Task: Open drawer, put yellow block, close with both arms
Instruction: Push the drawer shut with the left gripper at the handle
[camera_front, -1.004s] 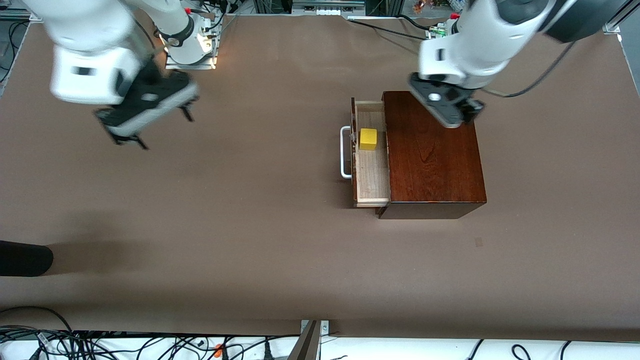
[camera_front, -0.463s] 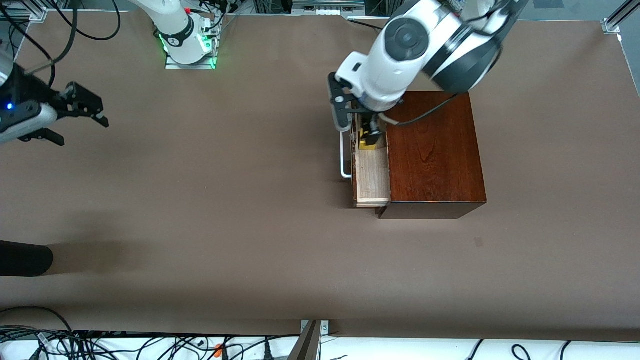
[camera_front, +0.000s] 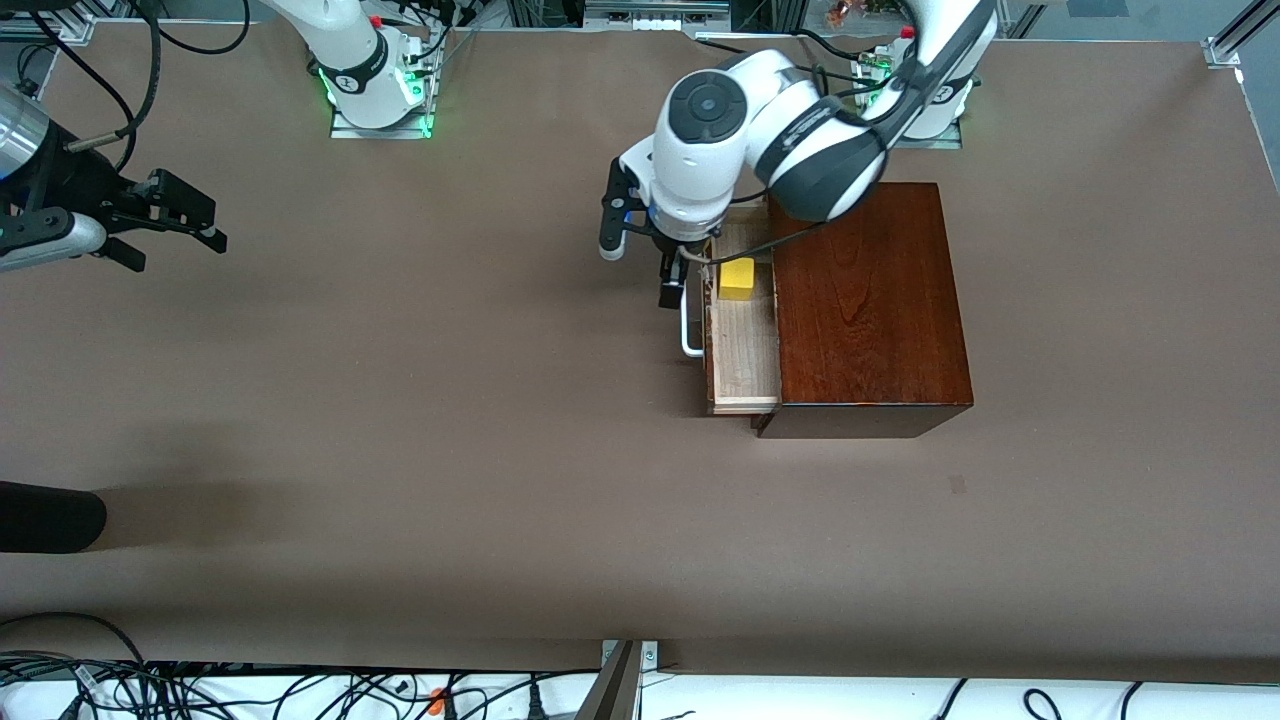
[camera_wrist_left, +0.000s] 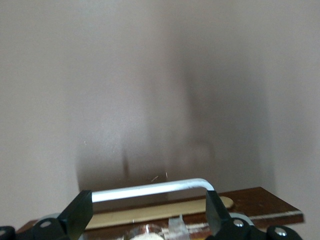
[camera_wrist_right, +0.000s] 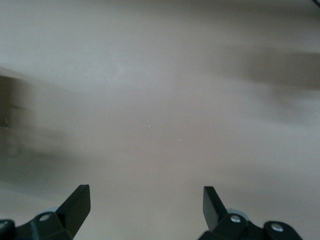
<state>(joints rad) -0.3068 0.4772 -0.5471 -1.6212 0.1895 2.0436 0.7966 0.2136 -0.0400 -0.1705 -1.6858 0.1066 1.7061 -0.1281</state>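
Left gripper (camera_front: 668, 268) shifted off the yellow block (camera_front: 737, 278) to the handle (camera_front: 688, 330)

Its fingers (camera_wrist_left: 80, 214) are spread astride the white handle; the block is uncovered in the open drawer (camera_front: 745, 345). At nine o'clock, the right gripper (camera_front: 170, 225) is held wide open as before.

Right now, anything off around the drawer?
Nothing stands out. The drawer is open with the yellow block sitting inside. The left gripper, open, is at the handle; the right gripper waits open toward its end of the table.

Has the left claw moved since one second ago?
Yes. The left claw went from over the wooden box to the drawer handle.
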